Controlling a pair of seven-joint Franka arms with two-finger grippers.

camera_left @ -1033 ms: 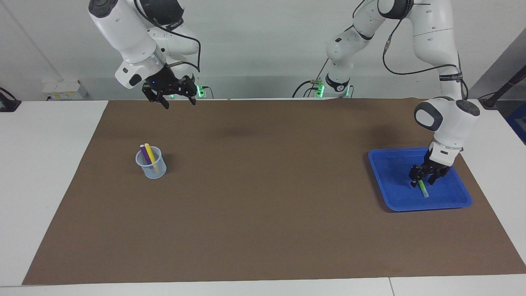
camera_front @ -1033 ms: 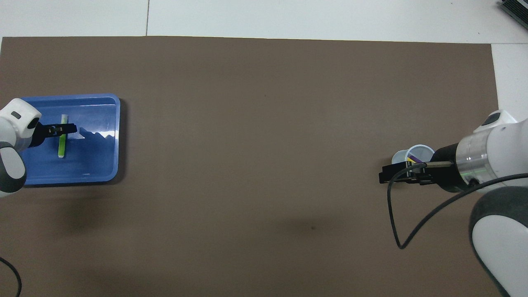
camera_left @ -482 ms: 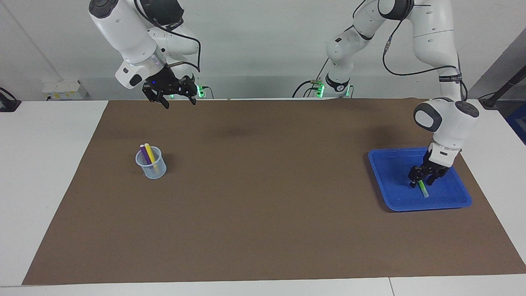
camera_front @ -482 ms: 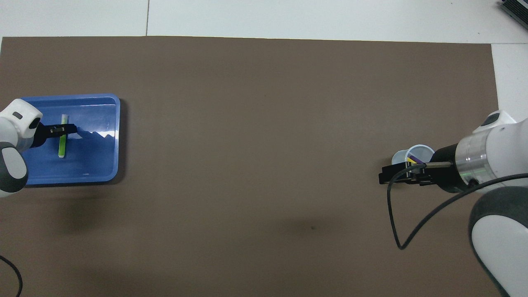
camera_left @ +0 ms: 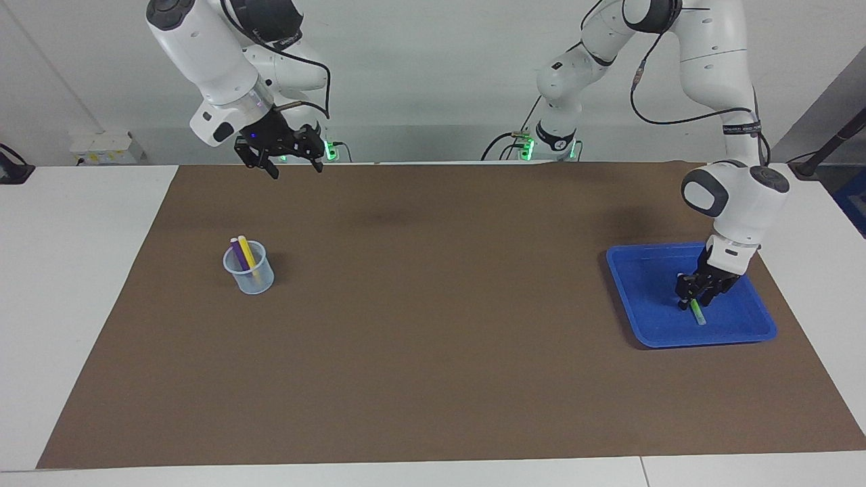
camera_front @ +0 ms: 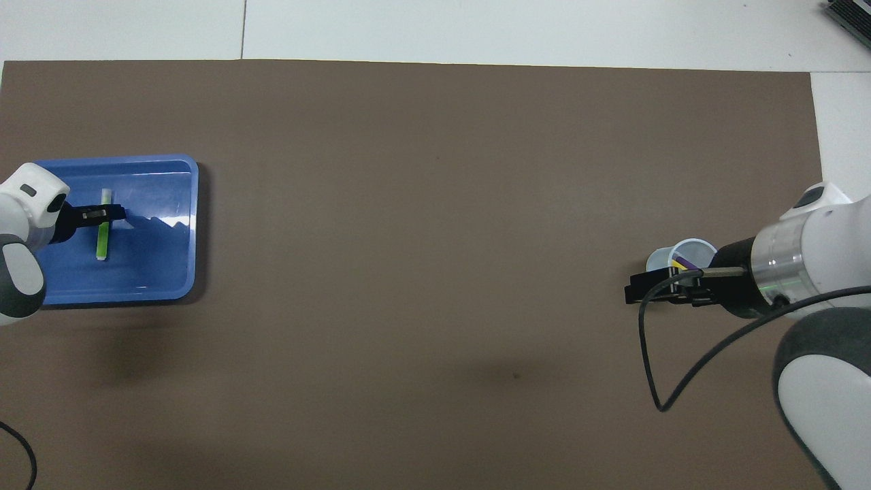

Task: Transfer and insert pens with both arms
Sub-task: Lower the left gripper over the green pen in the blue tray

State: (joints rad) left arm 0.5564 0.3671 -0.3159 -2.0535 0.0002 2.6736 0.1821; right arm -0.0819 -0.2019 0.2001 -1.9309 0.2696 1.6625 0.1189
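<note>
One green pen [camera_left: 697,313] lay in the blue tray [camera_left: 636,297], the left gripper [camera_left: 700,292] down on it, jaws narrowed around its barrel. Squeezing fully before lifting would suit. Right gripper [camera_left: 292,164] waited, jaws wide, high over the table.

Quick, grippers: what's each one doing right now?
Left gripper: down in the tray, around the green pen; grip cannot be told.
Right gripper: open, empty, waiting.
</note>
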